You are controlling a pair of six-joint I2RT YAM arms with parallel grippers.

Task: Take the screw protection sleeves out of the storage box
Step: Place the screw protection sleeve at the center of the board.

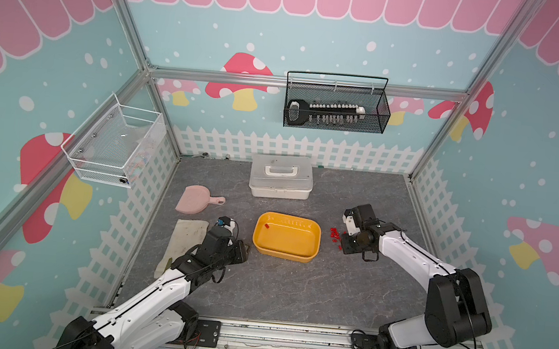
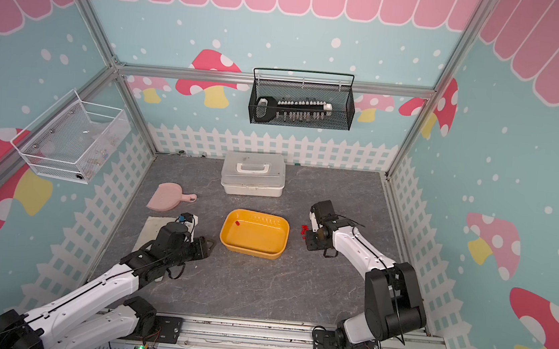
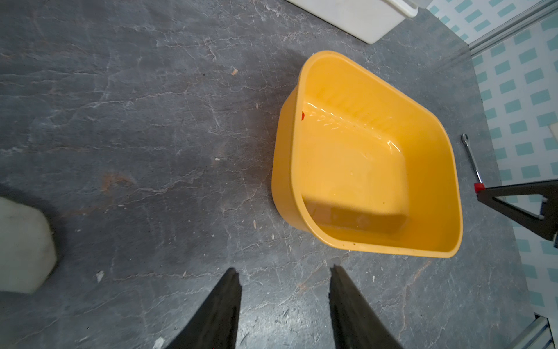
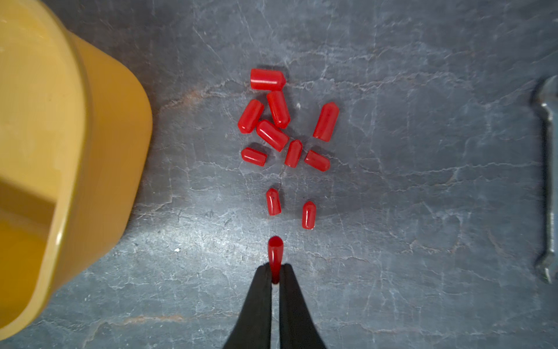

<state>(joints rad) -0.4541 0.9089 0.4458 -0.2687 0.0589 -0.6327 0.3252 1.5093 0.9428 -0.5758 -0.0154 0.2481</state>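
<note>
Right hand [image 4: 275, 272] pinching sleeve [image 4: 275, 250]; pile [image 4: 272, 135] lies apart from storage box [image 4: 120, 136] rim.

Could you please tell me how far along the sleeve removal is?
Done: ten sleeves lie on the table beside the storage box. In hand: the right pincer is shut on an eleventh sleeve. Left: a twelfth sleeve lies inside the box.

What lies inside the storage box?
Only one red screw protection sleeve, near a corner of the storage box. In the left wrist view the wall covers most of it.
</note>
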